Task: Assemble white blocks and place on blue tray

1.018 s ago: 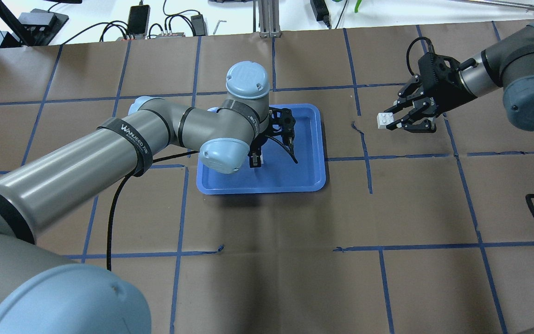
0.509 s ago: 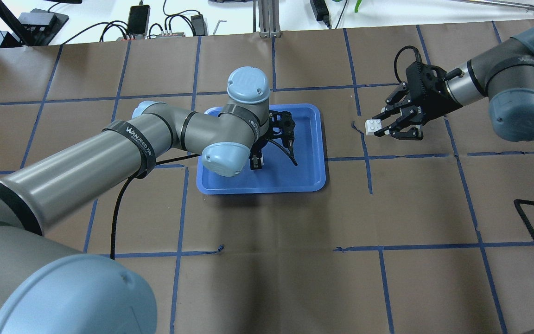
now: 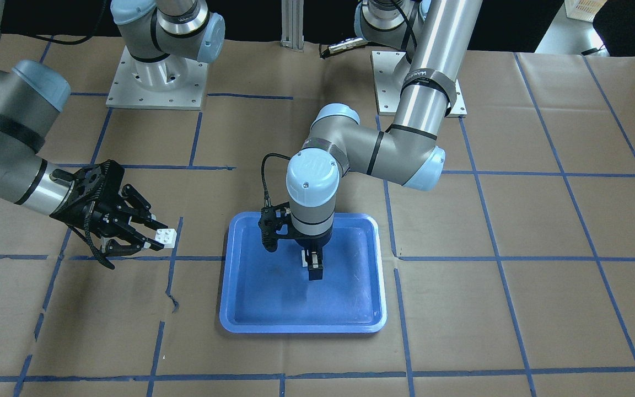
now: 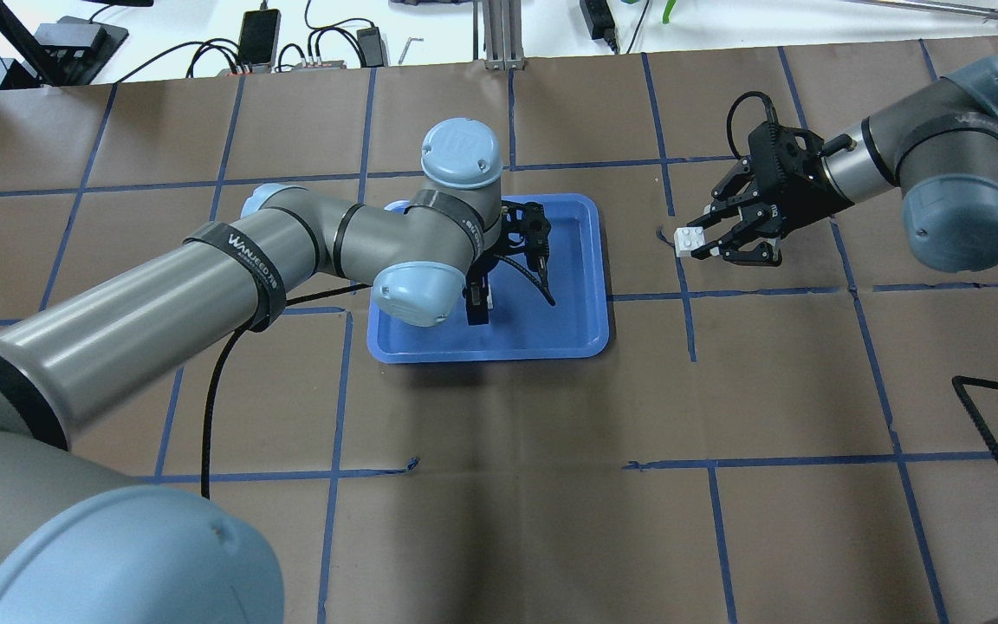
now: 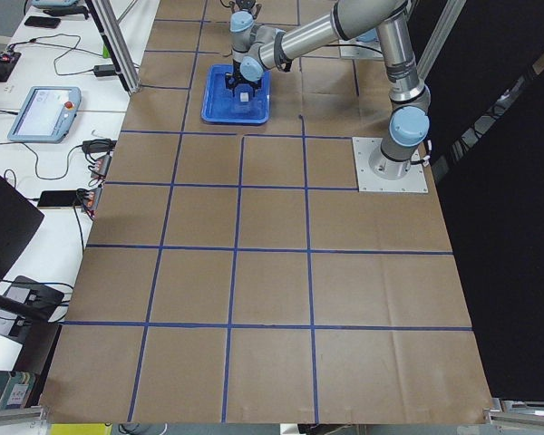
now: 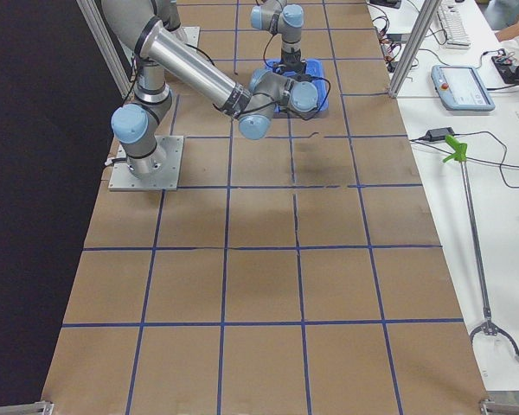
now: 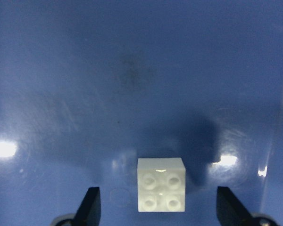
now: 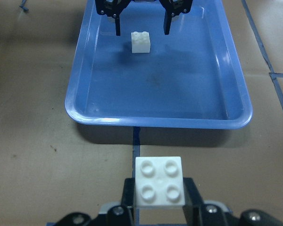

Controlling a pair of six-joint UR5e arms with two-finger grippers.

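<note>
The blue tray (image 4: 568, 325) lies mid-table; it also shows in the front view (image 3: 273, 309) and the right wrist view (image 8: 155, 94). One white block (image 8: 141, 41) sits upright on the tray floor, also seen in the left wrist view (image 7: 161, 184) and the front view (image 3: 305, 255). My left gripper (image 7: 158, 212) is open just above the tray, its fingers (image 8: 117, 23) on either side of that block, clear of it. My right gripper (image 4: 694, 243) is shut on the second white block (image 4: 683, 241), studs up, above the table to the right of the tray (image 8: 159, 182).
My left arm's wrist (image 4: 412, 260) hangs over the tray's left half. A black cable (image 4: 997, 425) lies at the right edge of the table. Chargers and cables (image 4: 291, 43) sit beyond the far edge. The arm bases (image 3: 155, 82) stand on the near side of the tray.
My right gripper has carried its white block leftward, toward the tray. My left gripper has stayed over the block on the tray, with only slight arm shifts.
</note>
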